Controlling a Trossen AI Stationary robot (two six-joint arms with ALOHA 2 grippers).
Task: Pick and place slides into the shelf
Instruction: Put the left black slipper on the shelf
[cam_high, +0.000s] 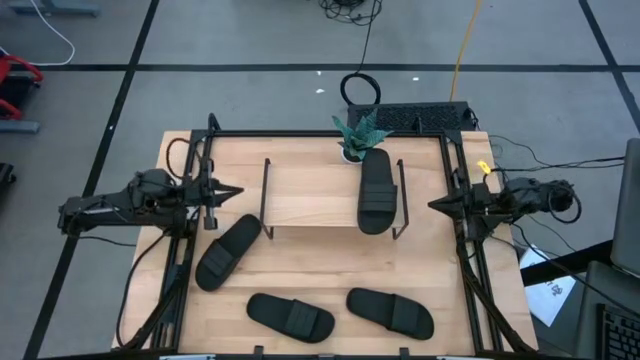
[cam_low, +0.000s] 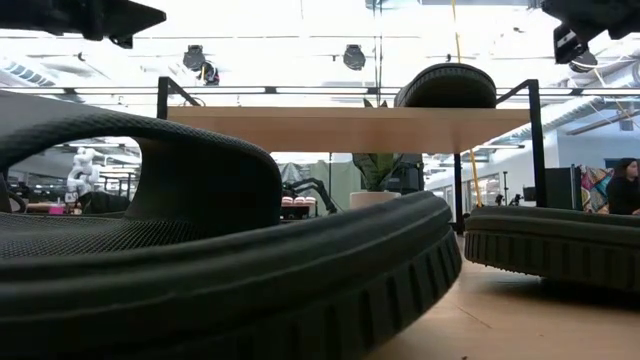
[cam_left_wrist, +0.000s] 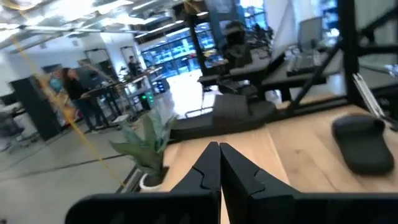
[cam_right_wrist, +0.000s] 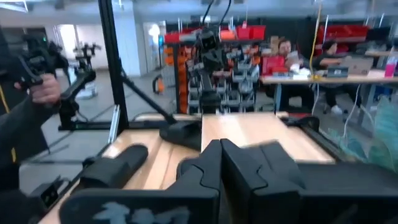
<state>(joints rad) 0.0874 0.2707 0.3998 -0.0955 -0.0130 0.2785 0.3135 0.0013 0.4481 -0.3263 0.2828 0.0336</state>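
Observation:
The shelf (cam_high: 310, 196) stands mid-table, with a light wooden top on a dark wire frame. One black slide (cam_high: 376, 190) lies flat on the right end of its top board, also visible in the low view (cam_low: 447, 85). Three more slides rest sole-down on the table: one left of the shelf (cam_high: 228, 250) and two near the front edge (cam_high: 290, 316) (cam_high: 390, 311). My left gripper (cam_high: 235, 192) hovers shut at the shelf's left end. My right gripper (cam_high: 435, 205) hovers shut at its right end. Both touch nothing.
A small potted plant (cam_high: 358, 135) stands behind the shelf at the table's far edge. Dark frame rails run along the table's left (cam_high: 185, 250) and right (cam_high: 465, 250) sides. Bare wood shows in front of the shelf (cam_high: 320, 260). People sit at desks beyond the table (cam_right_wrist: 323, 56).

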